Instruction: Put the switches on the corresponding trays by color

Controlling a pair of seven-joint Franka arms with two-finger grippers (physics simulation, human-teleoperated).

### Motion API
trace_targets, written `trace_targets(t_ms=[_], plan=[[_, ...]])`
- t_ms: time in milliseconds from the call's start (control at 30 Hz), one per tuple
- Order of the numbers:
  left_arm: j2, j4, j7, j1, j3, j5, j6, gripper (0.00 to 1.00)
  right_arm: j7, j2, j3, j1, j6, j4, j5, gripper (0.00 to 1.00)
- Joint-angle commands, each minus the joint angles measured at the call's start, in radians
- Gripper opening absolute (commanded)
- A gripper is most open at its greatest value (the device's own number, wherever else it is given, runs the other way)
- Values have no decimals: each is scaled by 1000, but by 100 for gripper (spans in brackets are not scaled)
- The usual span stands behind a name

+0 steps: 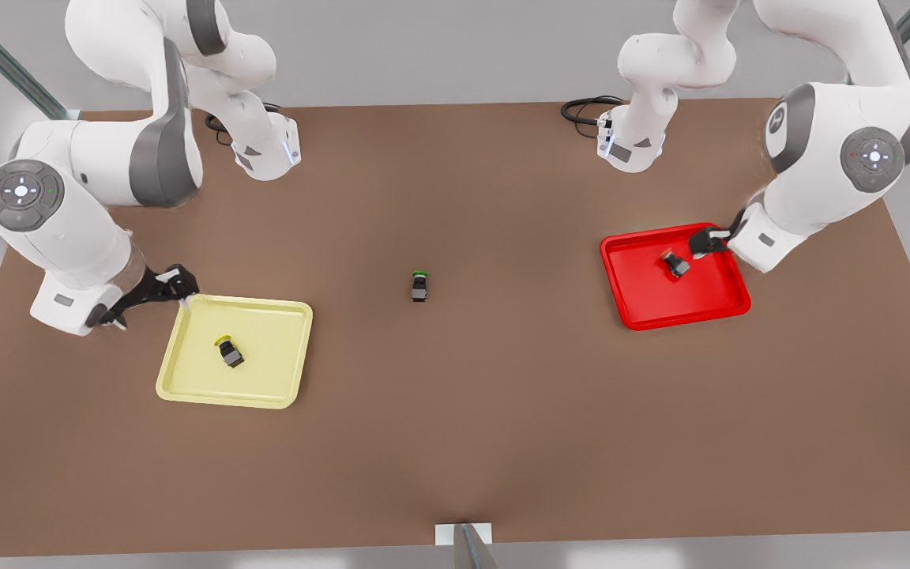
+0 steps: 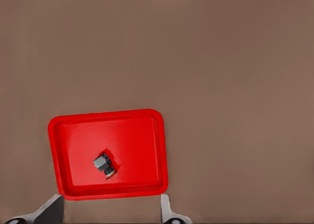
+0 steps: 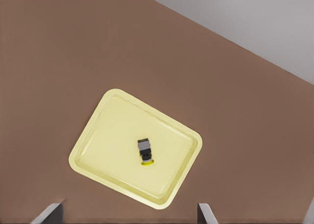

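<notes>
Red tray point(image 1: 644, 304) lies just beneath the left gripper point(image 1: 706, 241), fingers spread and empty over its near rim; the red switch point(image 1: 676, 265) rests inside, close by. Right gripper point(image 1: 174, 284), likewise spread, hangs at the yellow tray point(image 1: 265, 379) corner, yellow switch point(image 1: 229, 352) lying within. Green-capped switch point(image 1: 419, 286) sits on the table point(image 1: 455, 442) between both.

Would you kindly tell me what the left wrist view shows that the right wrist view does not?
Left wrist view alone: the red tray holding the red switch, lying on its side, with the open left end effector at the tray's edge. Right wrist view alone: the yellow tray holding the yellow switch, below the open right end effector. Both: the brown table.
</notes>
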Motion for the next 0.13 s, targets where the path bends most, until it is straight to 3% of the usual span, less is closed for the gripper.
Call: trace_targets(t_ms=[0, 100], plan=[[0, 7, 1, -25, 1, 67, -12, 100, 0, -1, 0, 1, -3, 0, 0, 100], [6, 50, 96, 6, 68, -16, -24, 100, 2, 1, 0, 3, -1, 2, 0, 100]])
